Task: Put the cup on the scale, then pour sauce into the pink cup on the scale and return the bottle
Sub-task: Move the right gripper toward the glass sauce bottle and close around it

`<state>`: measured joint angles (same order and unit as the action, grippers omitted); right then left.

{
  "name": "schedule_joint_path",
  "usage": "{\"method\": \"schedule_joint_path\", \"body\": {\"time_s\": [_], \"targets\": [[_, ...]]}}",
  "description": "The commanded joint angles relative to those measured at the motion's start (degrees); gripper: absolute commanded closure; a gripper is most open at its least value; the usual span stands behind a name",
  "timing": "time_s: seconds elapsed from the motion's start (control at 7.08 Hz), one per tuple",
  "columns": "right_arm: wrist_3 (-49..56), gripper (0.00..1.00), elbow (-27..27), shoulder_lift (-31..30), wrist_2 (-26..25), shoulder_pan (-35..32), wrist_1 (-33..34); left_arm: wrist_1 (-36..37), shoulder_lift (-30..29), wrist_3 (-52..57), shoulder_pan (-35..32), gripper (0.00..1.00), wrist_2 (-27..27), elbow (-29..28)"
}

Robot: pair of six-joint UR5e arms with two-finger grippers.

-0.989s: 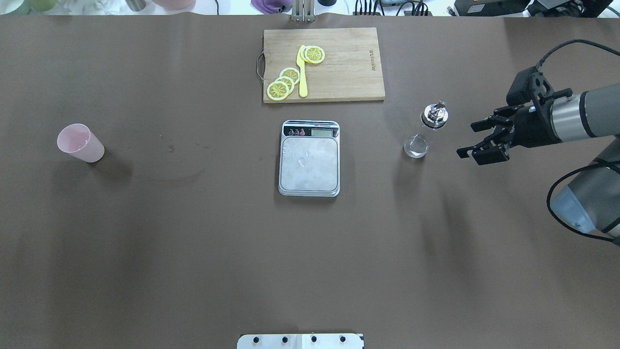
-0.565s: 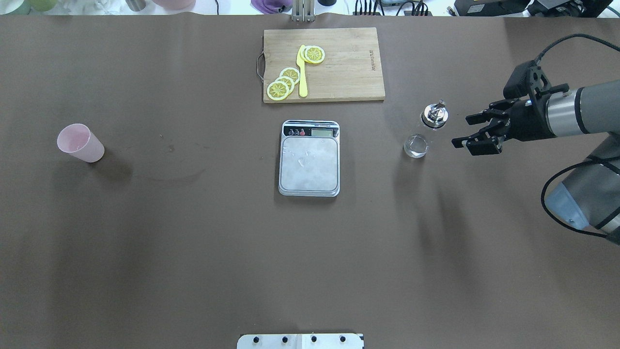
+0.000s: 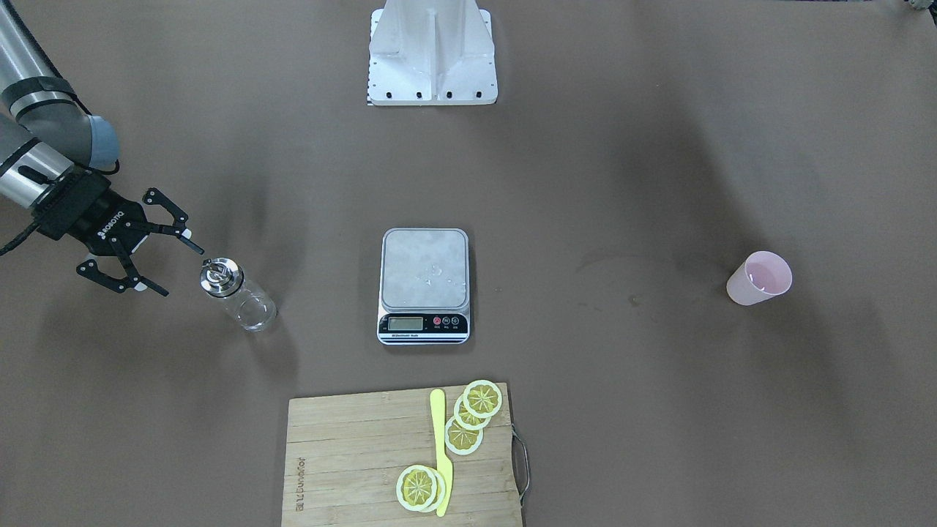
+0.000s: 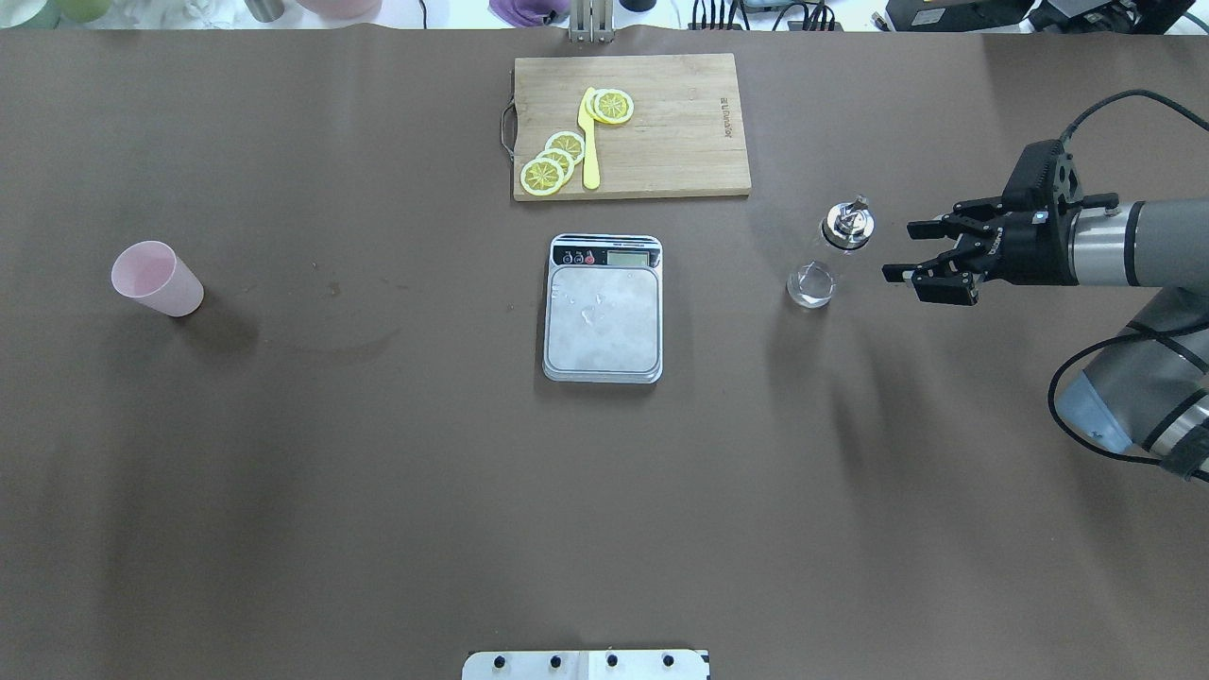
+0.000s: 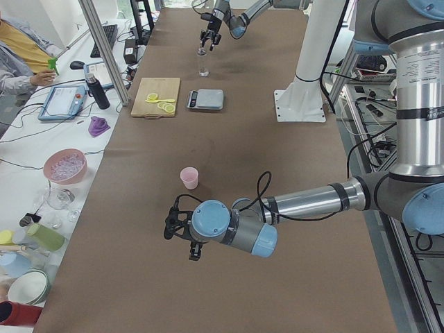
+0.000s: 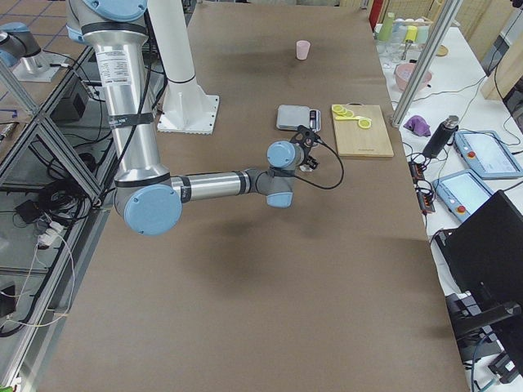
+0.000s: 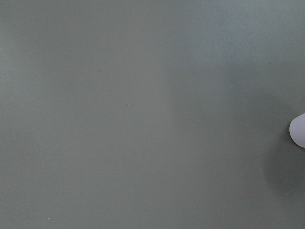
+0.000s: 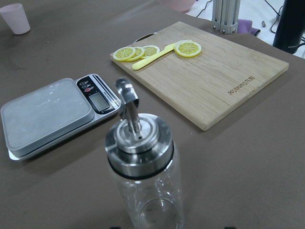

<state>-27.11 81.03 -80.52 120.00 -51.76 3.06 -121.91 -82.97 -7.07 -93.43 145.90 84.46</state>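
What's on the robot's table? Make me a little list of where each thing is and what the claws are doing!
pale pink plastic cup: upright, far on the robot's left, not on the scale
silver-grey digital kitchen scale: table middle, nothing standing on it
clear glass bottle with chrome cap: upright, right of the scale
right gripper: open, beside the bottle, not gripping it
left gripper: near the cup; fully open
wooden cutting board: beyond the scale, holding lemon slices and a yellow knife
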Motion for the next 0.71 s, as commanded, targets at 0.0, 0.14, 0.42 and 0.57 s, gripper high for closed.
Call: {"method": "schedule_joint_path", "body": {"time_s": [0.0, 0.14, 0.42, 0.57], "targets": [[-0.83, 0.02, -3.33, 1.68, -8.84, 4.26, -7.69, 0.09, 0.00, -0.14, 0.00, 0.02, -0.01, 0.00], [-1.18, 0.03, -3.16, 2.90, -9.86, 4.73, -7.89, 0.09, 0.00, -0.14, 0.00, 0.01, -0.09, 0.00], [-1.45, 0.02, -5.25, 3.17, -10.13, 5.00, -9.20, 0.09, -0.09, -0.22, 0.00, 0.02, -0.09, 0.09], [-1.62, 0.02, -6.05, 3.43, -11.96, 5.52, -10.52, 0.09, -0.35, -0.22, 0.00, 0.02, -0.09, 0.09]]}}
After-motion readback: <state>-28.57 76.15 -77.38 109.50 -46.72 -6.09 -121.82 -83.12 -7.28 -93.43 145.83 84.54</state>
